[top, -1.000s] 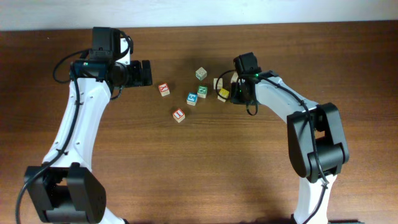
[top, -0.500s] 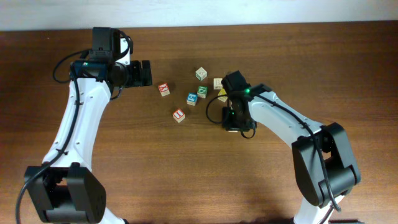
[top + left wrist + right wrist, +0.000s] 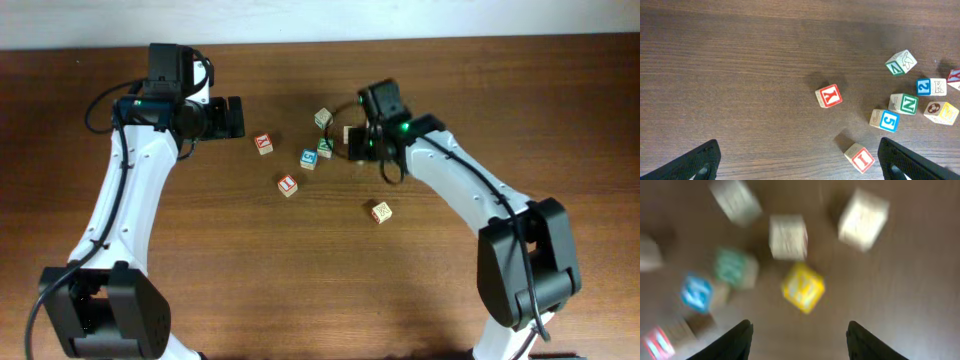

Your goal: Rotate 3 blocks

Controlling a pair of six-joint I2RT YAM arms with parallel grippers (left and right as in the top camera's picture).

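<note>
My right gripper (image 3: 357,146) hangs open over the right side of the block cluster. In the blurred right wrist view, the yellow-faced block (image 3: 803,287) lies on the table just ahead of the open gripper (image 3: 799,323), with nothing between the fingers. The blue-faced block (image 3: 308,158) (image 3: 696,291) sits left of it, and it shows a white 5 in the left wrist view (image 3: 885,120). A pale cream block (image 3: 381,212) lies alone toward the front right. My left gripper (image 3: 238,117) (image 3: 799,142) stays open at the left, away from all blocks.
Two red-lettered cubes (image 3: 264,144) (image 3: 288,185) lie on the left of the cluster. A green-lettered cube (image 3: 325,147) sits beside the blue one, and a tilted green-and-white cube (image 3: 322,119) lies behind. Another cream cube (image 3: 350,133) lies below the raised right gripper.
My right gripper swung toward the front with a pale block, let it go there and returned to the cluster with its jaws open. The left arm has not moved.
</note>
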